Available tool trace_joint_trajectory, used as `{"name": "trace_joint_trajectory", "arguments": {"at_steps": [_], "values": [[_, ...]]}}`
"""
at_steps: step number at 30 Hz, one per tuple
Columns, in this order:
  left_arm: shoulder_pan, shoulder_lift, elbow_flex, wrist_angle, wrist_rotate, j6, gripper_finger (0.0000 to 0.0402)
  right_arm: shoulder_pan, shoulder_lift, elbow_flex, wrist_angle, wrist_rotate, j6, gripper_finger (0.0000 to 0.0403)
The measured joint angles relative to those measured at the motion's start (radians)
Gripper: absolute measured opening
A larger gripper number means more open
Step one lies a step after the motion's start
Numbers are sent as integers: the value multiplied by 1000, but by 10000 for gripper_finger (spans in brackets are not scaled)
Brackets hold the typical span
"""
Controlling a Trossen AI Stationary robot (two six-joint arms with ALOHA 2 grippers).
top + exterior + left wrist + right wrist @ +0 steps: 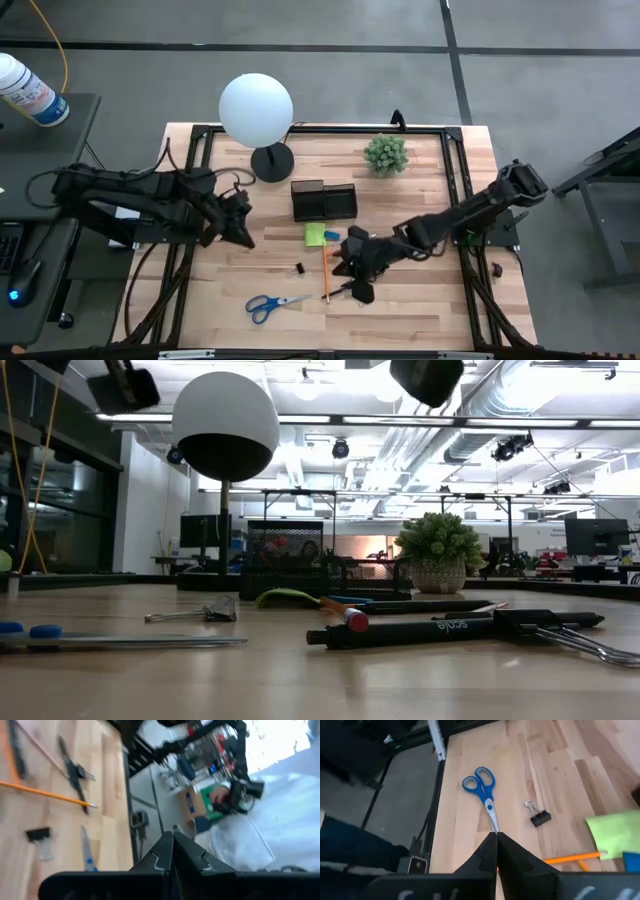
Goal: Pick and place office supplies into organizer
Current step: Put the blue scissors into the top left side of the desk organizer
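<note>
Your right hand (352, 268) hovers over the orange pencil (326, 273), fingers pressed together and empty. Your left hand (240, 222) is moving at the desk's (420, 310) left side, also closed on nothing. The scissors (272, 305) lie near the front edge, and the organizer (323, 200) sits behind the sticky-note pad (315, 234).

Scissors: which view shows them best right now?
Right wrist view: the scissors lie whole and unobstructed. High view shows them small; low view only edge-on; left wrist view just a blade.
</note>
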Motion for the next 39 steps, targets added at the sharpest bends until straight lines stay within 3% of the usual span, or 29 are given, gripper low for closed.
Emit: {"name": "trace_joint_trajectory", "arguments": {"at_steps": [4, 9, 18, 27, 39], "values": [[-129, 0, 0, -3, -105, -1, 1, 43, 0, 0, -13, 88, 112, 0], [-274, 21, 0, -13, -165, -26, 1, 73, -1, 0, -38, 211, 244, 0], [-467, 182, 0, -37, -239, -48, 1, 61, -1, 0, -133, 210, 384, 0], [-504, 406, 0, -19, -263, -182, 0, 62, -1, 0, -172, 158, 313, 0], [-503, 572, 0, 46, -145, -352, 0, 62, -1, -1, -328, 85, 217, 0]]}}
